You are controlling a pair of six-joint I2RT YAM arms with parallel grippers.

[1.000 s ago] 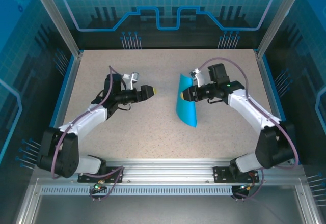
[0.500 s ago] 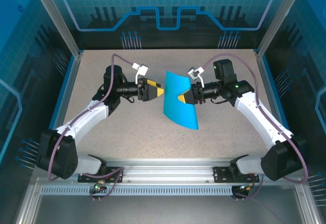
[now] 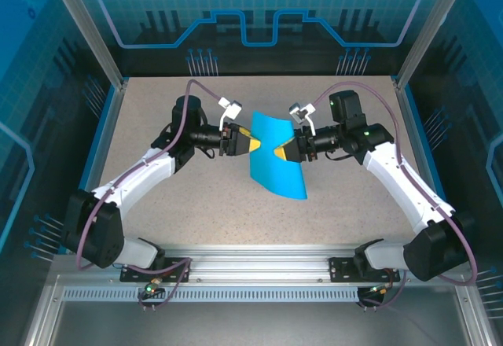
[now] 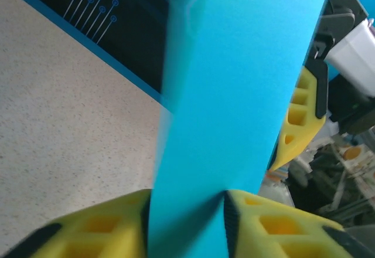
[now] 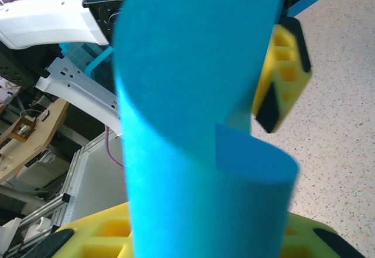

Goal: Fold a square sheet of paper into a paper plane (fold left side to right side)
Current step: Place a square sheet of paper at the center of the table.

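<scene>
Now the right arm has the sheet, and the left is closing on it. A second ago the left gripper [image 3: 248, 141] stood a little way off to the left with its jaws wide, while the right gripper [image 3: 283, 150] alone held the square sheet of paper [image 3: 277, 169] up on edge. Since then the left arm has moved in, and its jaws are closing on the sheet's left edge. From its wrist camera the blue paper runs straight down between the two yellow fingers [image 4: 99, 226], which are still closing on it from either side. The right gripper is clamped on the opposite edge, much as it was, with the paper rising from between its fingers in its own wrist view.

The sheet hangs in the air between the two grippers, above the middle of the table. It is bowed rather than flat, and its lower corner droops toward the near side; whether that corner touches the table I cannot tell. No crease is visible yet.

To my eye this is the set-up for the fold: once each gripper has an edge, the left side can be carried over to the right. The risk is the bow, since the crease will run crooked if the edges do not meet squarely.
</scene>
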